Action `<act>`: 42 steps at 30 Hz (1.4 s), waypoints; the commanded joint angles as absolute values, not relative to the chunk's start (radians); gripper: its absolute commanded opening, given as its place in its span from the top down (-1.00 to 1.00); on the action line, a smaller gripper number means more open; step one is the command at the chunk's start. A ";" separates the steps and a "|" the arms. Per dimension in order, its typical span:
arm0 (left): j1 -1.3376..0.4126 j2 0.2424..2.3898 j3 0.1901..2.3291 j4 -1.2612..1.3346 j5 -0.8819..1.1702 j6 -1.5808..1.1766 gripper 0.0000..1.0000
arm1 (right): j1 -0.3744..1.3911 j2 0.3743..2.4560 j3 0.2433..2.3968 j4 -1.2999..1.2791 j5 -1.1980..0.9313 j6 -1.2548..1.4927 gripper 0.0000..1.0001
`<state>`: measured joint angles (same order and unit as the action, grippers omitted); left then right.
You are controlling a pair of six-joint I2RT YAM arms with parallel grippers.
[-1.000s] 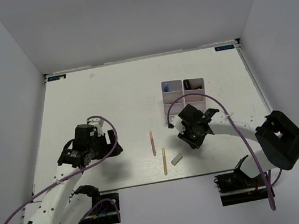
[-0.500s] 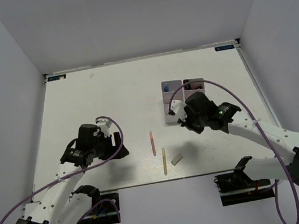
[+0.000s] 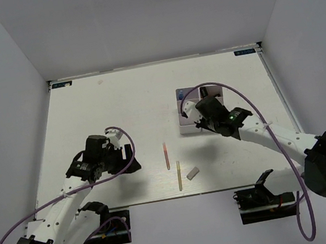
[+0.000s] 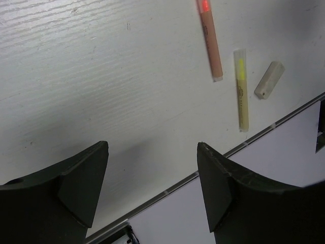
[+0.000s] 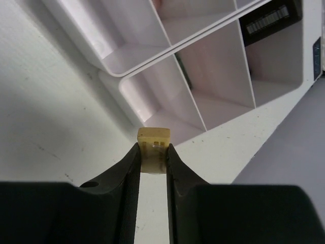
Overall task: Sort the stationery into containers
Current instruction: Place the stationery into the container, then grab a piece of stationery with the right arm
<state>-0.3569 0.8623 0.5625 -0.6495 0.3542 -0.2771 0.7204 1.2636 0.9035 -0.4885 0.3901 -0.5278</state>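
My right gripper (image 5: 153, 152) is shut on a tan eraser (image 5: 153, 136) and holds it just over the near edge of the white bins (image 5: 223, 71). From above, the right gripper (image 3: 202, 115) covers the near rows of the bins (image 3: 187, 96). A pink stick (image 3: 166, 156), a yellow stick (image 3: 179, 175) and a grey eraser (image 3: 191, 173) lie on the table near its front edge. My left gripper (image 3: 122, 161) is open and empty, left of them. In the left wrist view the left gripper (image 4: 152, 152) has the pink stick (image 4: 209, 40), yellow stick (image 4: 242, 89) and grey eraser (image 4: 269, 80) ahead of it.
A blue-capped item (image 3: 180, 95) sits in the far left bin and dark items (image 3: 207, 93) in the far right bin. The table's front edge (image 4: 284, 117) runs close in front of the sticks. White walls enclose the table on three sides.
My right gripper has moved from near the grey eraser back and up to the bins, carrying the tan eraser. The left arm has shifted only slightly.
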 commanded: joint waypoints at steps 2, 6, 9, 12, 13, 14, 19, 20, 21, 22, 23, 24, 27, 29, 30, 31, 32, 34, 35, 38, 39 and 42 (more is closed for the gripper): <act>-0.359 0.861 0.560 -0.633 0.380 -0.262 -0.61 | 0.712 1.290 0.950 -0.402 0.474 -0.566 1.00; -0.359 0.856 0.560 -0.637 0.380 -0.261 -0.61 | 0.695 1.335 0.953 -0.376 0.468 -0.575 1.00; -0.360 0.856 0.560 -0.637 0.382 -0.262 -0.61 | 0.681 1.364 0.959 -0.362 0.460 -0.575 0.90; -0.360 0.853 0.560 -0.637 0.385 -0.261 -0.61 | 0.664 1.390 0.965 -0.353 0.457 -0.584 0.79; -0.359 0.850 0.557 -0.635 0.384 -0.259 -0.61 | 0.661 1.396 0.963 -0.338 0.462 -0.587 0.75; -0.359 0.850 0.557 -0.637 0.387 -0.261 -0.61 | 0.655 1.404 0.965 -0.327 0.462 -0.589 0.68; -0.360 0.851 0.558 -0.637 0.390 -0.259 -0.63 | 0.641 1.416 0.963 -0.316 0.460 -0.594 -0.07; -0.360 0.848 0.557 -0.637 0.387 -0.259 -0.63 | 0.643 1.416 0.959 -0.316 0.462 -0.592 -0.19; -0.359 0.850 0.557 -0.635 0.388 -0.259 -0.63 | 0.644 1.401 0.959 -0.319 0.459 -0.594 -0.20; -0.359 0.851 0.558 -0.634 0.390 -0.258 -0.63 | 0.643 1.391 0.957 -0.321 0.447 -0.585 -0.20; -0.359 0.848 0.558 -0.635 0.388 -0.259 -0.63 | 0.643 1.382 0.954 -0.324 0.437 -0.581 -0.20; -0.359 0.848 0.558 -0.635 0.388 -0.258 -0.63 | 0.643 1.347 0.957 -0.346 0.431 -0.580 -0.16; -0.359 0.853 0.558 -0.635 0.397 -0.258 -0.56 | 0.638 1.266 0.979 -0.440 0.172 -0.560 0.93; -0.359 0.857 0.558 -0.629 0.411 -0.255 -0.11 | 0.637 1.223 0.963 -0.588 -0.231 -0.699 1.00; -0.359 0.865 0.557 -0.627 0.414 -0.252 0.59 | 0.640 1.200 0.953 -0.679 -0.327 -0.809 1.00; -0.359 0.868 0.557 -0.627 0.419 -0.250 0.87 | 0.641 1.175 0.937 -0.724 -0.415 -0.810 1.00; -0.360 0.873 0.563 -0.632 0.419 -0.247 1.00 | 0.637 1.161 0.863 -0.748 -0.639 -0.997 0.90; -0.359 0.880 0.568 -0.641 0.413 -0.247 0.97 | 0.641 1.163 0.807 -0.805 -0.757 -1.171 0.53; -0.360 0.884 0.568 -0.641 0.400 -0.247 0.85 | 0.649 1.199 0.796 -0.811 -0.767 -1.187 0.30; -0.362 0.880 0.568 -0.649 0.388 -0.247 0.02 | 0.664 1.219 0.752 -0.764 -0.753 -1.230 0.12; -0.359 0.877 0.568 -0.650 0.388 -0.248 -0.14 | 0.673 1.227 0.733 -0.726 -0.741 -1.230 0.09; -0.359 0.879 0.571 -0.652 0.382 -0.247 -0.45 | 0.709 1.236 0.704 -0.672 -0.686 -1.252 0.06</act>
<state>-0.3573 0.8856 0.5625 -0.6521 0.3817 -0.2535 0.6804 1.2388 0.7097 -0.7094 -0.6266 -1.1580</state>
